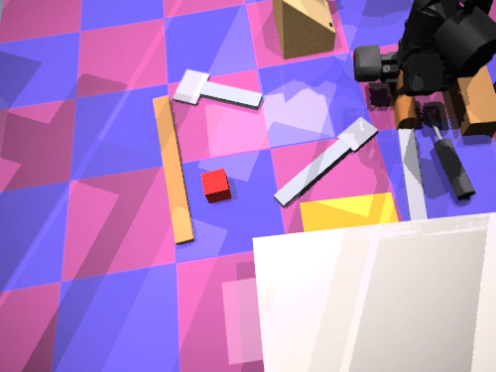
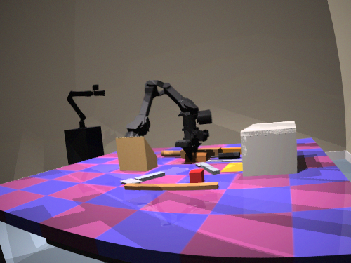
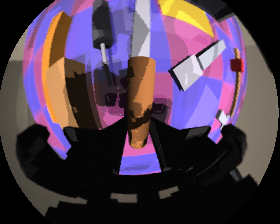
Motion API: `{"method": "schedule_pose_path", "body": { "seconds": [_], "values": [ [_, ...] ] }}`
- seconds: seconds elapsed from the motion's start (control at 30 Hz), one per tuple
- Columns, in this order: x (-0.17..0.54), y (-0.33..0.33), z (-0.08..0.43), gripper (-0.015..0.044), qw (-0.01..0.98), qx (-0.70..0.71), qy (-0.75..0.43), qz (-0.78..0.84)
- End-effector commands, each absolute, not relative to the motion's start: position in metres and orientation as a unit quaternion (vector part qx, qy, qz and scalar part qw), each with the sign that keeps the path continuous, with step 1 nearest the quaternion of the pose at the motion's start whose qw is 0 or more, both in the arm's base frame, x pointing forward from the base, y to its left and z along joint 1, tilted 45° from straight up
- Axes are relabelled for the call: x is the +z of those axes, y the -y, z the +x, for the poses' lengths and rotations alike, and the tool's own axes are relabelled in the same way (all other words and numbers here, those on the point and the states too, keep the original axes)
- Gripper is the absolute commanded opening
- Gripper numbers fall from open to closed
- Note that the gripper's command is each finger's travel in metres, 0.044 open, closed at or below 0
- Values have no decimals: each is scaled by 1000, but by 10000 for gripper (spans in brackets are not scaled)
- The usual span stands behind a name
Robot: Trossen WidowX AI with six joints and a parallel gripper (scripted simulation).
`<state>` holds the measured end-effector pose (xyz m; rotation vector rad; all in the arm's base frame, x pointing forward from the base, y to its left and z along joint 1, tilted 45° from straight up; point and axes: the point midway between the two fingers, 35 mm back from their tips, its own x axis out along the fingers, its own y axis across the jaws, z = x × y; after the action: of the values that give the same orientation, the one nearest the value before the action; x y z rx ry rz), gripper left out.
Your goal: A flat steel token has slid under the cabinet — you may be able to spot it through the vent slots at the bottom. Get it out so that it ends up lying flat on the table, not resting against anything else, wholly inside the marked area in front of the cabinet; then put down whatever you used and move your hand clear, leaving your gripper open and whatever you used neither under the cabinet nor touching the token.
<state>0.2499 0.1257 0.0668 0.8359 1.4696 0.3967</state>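
Note:
My gripper (image 1: 406, 88) (image 2: 189, 160) (image 3: 138, 118) is shut on the brown round handle (image 1: 406, 111) (image 3: 142, 82) of a tool with a long flat steel blade (image 1: 415, 174) (image 3: 142, 30). The blade points toward the cabinet (image 1: 372, 298) (image 2: 269, 154); its far end is cut off from view in the top view. I cannot tell whether the tool touches the table. The yellow marked area (image 1: 347, 214) (image 2: 232, 167) (image 3: 190, 16) lies in front of the cabinet, beside the blade. The steel token is not visible, and no vent slots show.
A black-handled tool (image 1: 453, 168) (image 2: 229, 155) (image 3: 102, 25) and an orange block (image 1: 475, 101) lie beside the held tool. Two steel T-shaped pieces (image 1: 322, 165) (image 1: 230, 94), a red cube (image 1: 215, 182) (image 2: 196, 176) (image 3: 237, 65), a wooden bar (image 1: 174, 174) (image 2: 172, 186) and a tan wedge (image 1: 304, 32) (image 2: 131, 154) stand farther off.

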Motion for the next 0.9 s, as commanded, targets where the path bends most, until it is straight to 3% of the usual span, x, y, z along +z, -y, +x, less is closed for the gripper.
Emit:
{"method": "schedule_pose_path", "body": {
  "seconds": [0.0,0.53,0.77,0.87],
  "values": [
    [68,-126,250,0,646,174,-646,368],
    [83,-137,247,0,643,171,-648,370],
    [79,-136,246,184,642,169,-650,370],
    [79,-136,246,200,642,169,-650,370]
  ]
}}
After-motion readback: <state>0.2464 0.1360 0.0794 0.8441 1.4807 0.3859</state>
